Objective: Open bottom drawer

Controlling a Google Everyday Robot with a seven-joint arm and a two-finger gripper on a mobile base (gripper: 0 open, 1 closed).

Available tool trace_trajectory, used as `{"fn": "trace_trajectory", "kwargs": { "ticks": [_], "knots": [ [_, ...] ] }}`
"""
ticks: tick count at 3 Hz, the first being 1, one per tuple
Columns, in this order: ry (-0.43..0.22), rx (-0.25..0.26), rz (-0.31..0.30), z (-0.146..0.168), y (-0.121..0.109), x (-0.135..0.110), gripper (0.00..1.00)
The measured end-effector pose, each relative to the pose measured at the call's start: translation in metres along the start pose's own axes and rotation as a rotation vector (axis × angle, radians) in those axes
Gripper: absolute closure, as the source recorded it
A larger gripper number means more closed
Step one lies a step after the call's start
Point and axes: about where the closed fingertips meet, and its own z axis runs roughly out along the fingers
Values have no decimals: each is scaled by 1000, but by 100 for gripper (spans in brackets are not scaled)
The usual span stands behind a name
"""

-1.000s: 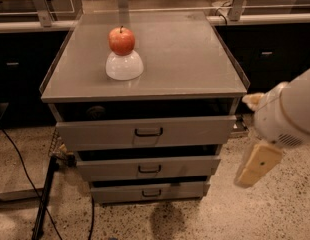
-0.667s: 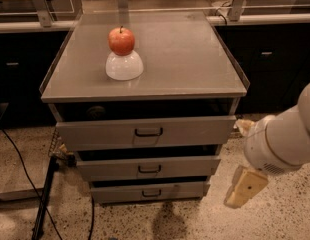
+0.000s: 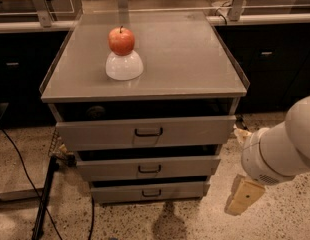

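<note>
The grey metal cabinet (image 3: 145,86) has three drawers. The bottom drawer (image 3: 115,193) is the narrowest and lowest, just above the floor, with a small dark loop handle (image 3: 151,193) at its centre. Its front looks shut or nearly so. The mid-sized drawer (image 3: 105,169) and the widest top drawer (image 3: 95,133) sit above it. My gripper (image 3: 244,197) hangs at the end of the white arm (image 3: 280,149), at the right of the cabinet. It is near the cabinet top's height, clear of its right end and touching nothing.
A red apple (image 3: 121,40) sits on an upturned white bowl (image 3: 124,66) on the cabinet top. Black cables and a dark stand leg (image 3: 45,196) lie on the speckled floor at the left. Dark cabinets (image 3: 275,64) stand behind.
My arm and gripper have moved down and a little to the left, from above the cabinet top's height to near it. The drawers have not moved.
</note>
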Motion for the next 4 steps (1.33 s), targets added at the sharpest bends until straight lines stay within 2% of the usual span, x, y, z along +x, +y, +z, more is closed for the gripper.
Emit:
{"fn": "trace_trajectory", "kwargs": {
  "ticks": [1,2,3,4],
  "knots": [
    [7,5,-40,43,17,28,0],
    [-41,-3,-54,103,36,51,0],
    [-82,-40,-40,181,55,70,0],
    [-115,-54,-13,208,60,71,0]
  ]
}}
